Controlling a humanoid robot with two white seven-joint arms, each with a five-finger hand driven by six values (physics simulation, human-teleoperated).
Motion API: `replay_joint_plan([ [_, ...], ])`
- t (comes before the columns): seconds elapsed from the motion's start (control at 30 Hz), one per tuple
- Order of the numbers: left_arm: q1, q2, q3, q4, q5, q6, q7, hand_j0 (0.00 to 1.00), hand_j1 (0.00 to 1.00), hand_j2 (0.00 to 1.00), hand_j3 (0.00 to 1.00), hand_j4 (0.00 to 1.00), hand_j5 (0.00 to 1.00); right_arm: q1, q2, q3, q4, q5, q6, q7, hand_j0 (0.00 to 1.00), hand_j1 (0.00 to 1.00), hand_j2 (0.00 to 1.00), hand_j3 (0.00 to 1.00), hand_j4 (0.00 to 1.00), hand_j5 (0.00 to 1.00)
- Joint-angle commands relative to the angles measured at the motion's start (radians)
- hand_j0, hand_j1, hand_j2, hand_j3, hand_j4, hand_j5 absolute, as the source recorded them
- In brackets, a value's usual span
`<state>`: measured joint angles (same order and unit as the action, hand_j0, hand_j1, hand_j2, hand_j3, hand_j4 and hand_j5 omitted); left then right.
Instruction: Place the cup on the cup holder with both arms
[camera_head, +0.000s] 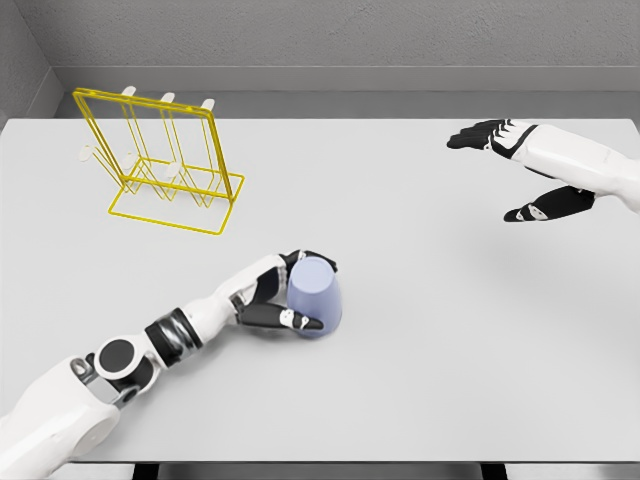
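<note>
A pale lavender cup (318, 297) stands on the white table (420, 340), mouth down as far as I can tell, near the front centre. My left hand (290, 292) wraps it from the left, with black fingers (316, 261) curled over its top edge and the thumb across its lower front. The yellow wire cup holder (160, 160) with white pegs stands at the table's back left, well away from the cup. My right hand (520, 170) hovers above the table's right side, fingers spread and holding nothing.
The grey back wall (330, 40) runs behind the table's far edge. The table's front edge lies well below my left forearm (180, 340).
</note>
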<state>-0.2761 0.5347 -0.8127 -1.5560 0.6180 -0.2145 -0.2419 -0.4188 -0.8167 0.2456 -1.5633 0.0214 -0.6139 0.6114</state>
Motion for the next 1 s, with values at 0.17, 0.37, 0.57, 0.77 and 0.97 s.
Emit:
replay_joint_plan([
  [0.17,0.044,0.011,0.101,-0.076,0.009,-0.003,0.001,0.65,0.65,0.65,0.65,0.65,0.65,0.0,-0.002,0.0,-0.001,-0.008,0.003,-0.001,1.0,1.0,1.0,1.0,1.0,1.0],
  [0.37,0.061,0.028,0.167,-0.137,0.009,-0.003,0.001,0.65,0.65,0.65,0.65,0.65,0.65,0.0,-0.001,0.0,-0.001,-0.008,0.003,-0.001,1.0,1.0,1.0,1.0,1.0,1.0],
  [0.57,0.061,0.07,0.222,-0.179,0.029,-0.002,0.001,0.66,0.66,0.66,0.66,0.66,0.66,0.0,-0.002,0.0,0.0,-0.008,0.003,-0.001,1.0,1.0,1.0,1.0,1.0,1.0],
  [0.77,0.061,0.119,0.262,-0.213,0.046,-0.002,0.001,0.66,0.66,0.66,0.66,0.66,0.66,0.0,-0.002,0.0,0.0,-0.008,0.003,-0.001,1.0,1.0,1.0,1.0,1.0,1.0],
  [0.97,0.061,0.169,0.29,-0.226,0.062,-0.003,0.001,0.66,0.66,0.66,0.66,0.66,0.66,0.0,-0.002,-0.002,0.0,-0.008,0.003,-0.001,1.0,1.0,1.0,1.0,1.0,1.0],
])
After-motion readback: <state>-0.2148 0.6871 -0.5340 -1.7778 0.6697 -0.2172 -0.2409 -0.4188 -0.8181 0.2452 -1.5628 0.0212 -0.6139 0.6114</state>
